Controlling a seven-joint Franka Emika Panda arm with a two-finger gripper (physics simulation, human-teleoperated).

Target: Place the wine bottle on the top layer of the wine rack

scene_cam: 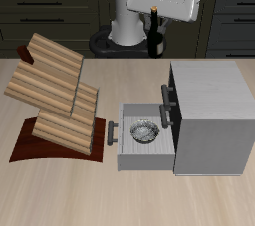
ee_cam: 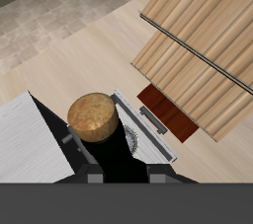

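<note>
Exterior view: we look down from the front and above, fairly far, taking in the whole desk (scene_cam: 120, 81). Wrist view: we look steeply down from the tool, close in, half a turn against the other. Both views share the wine rack (scene_cam: 58, 96) (ee_cam: 203, 45), the open drawer (scene_cam: 139, 145) (ee_cam: 143, 129) and the grey cabinet (scene_cam: 211, 115) (ee_cam: 30, 139).
</note>
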